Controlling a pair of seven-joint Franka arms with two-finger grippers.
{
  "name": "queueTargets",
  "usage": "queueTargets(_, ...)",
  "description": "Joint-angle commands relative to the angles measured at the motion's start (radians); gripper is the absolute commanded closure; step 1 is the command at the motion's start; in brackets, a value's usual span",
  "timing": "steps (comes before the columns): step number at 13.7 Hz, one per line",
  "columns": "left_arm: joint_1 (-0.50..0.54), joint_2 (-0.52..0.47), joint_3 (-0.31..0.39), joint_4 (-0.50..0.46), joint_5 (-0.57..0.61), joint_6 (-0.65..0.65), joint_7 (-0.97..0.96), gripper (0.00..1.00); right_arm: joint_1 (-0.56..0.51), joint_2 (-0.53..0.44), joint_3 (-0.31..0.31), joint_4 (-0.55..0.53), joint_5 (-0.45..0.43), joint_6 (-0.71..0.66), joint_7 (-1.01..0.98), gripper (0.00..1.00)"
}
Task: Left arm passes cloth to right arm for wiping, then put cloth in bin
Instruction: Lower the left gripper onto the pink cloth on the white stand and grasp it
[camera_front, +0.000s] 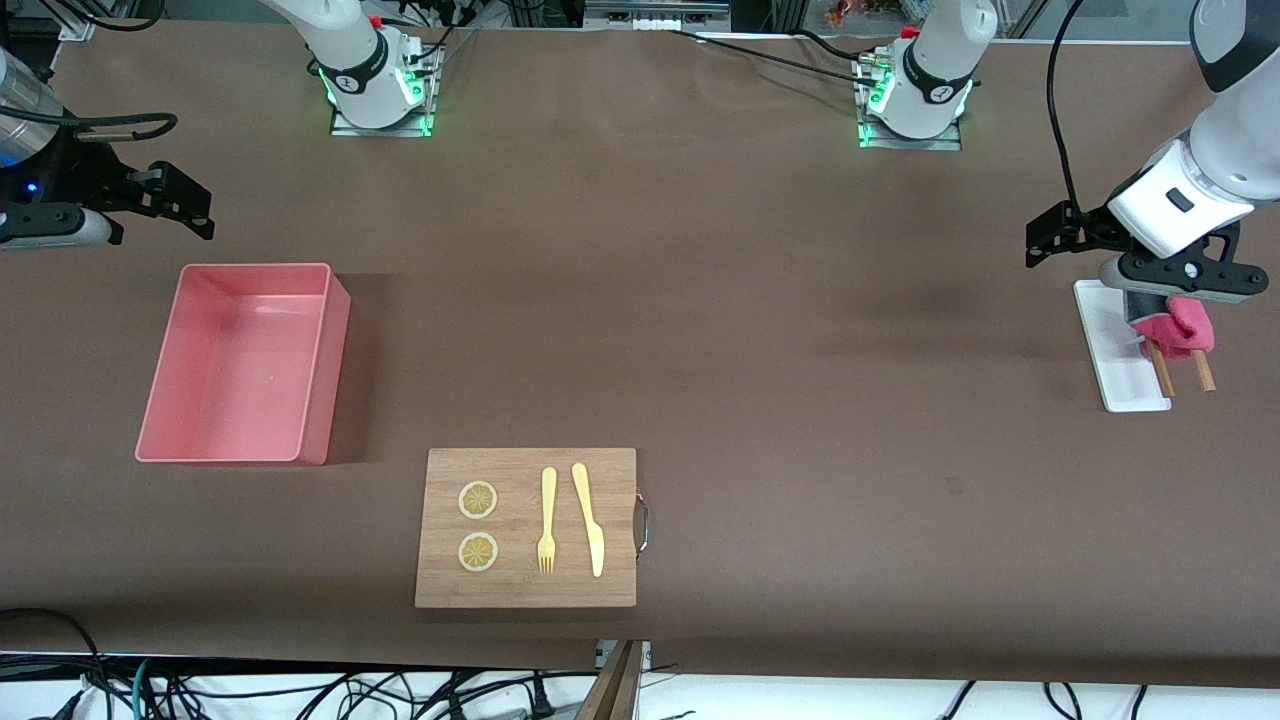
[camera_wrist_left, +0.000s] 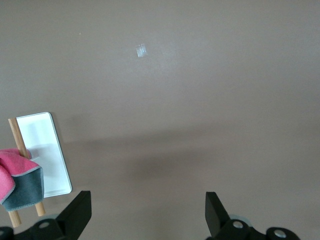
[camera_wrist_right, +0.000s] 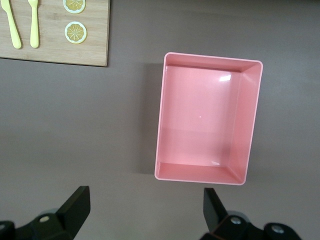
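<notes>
- The left gripper (camera_wrist_left: 145, 212) is hanging in the air at the left arm's end of the table, just beside the white tray (camera_front: 1118, 345), its black fingers (camera_wrist_left: 76, 211) spread wide with nothing between them.
- The cloth (camera_front: 1182, 328) is lying on two wooden sticks (camera_front: 1202, 372) that are resting across the white tray (its underside is showing grey in the left wrist view); the left gripper is not touching it.
- The right gripper (camera_wrist_right: 144, 212) is waiting in the air at the right arm's end of the table, beside the bin (camera_wrist_right: 252, 120), jaws wide and holding nothing.
- The bin is sitting on the brown table (camera_front: 760, 330) with nothing in it.
- A wooden cutting board (camera_front: 620, 590) is lying nearer the front camera, carrying two lemon slices (camera_front: 478, 500), a yellow fork (camera_front: 547, 520) and a yellow knife (camera_front: 589, 518).
</notes>
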Motion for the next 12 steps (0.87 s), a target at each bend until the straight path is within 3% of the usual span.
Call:
queueTargets(1, -0.001, 0.01, -0.007, 0.031, -0.012, -0.032, -0.005, 0.0, -0.002, 0.005, 0.002, 0.018, -0.012, -0.02, -0.012, 0.0)
queueTargets(9, 0.001, 0.027, 0.004, 0.046, -0.011, -0.055, -0.005, 0.0, -0.022, 0.011, 0.013, 0.018, -0.012, -0.024, -0.003, 0.0)
queueTargets(11, 0.005, 0.035, 0.005, 0.042, 0.034, -0.061, -0.003, 0.0, -0.147, 0.021, 0.124, 0.027, -0.005, -0.024, -0.01, 0.0)
queueTargets(12, 0.019, 0.047, 0.005, 0.04, 0.064, -0.084, -0.003, 0.0, -0.157, 0.021, 0.14, 0.03, -0.008, -0.024, -0.004, 0.0)
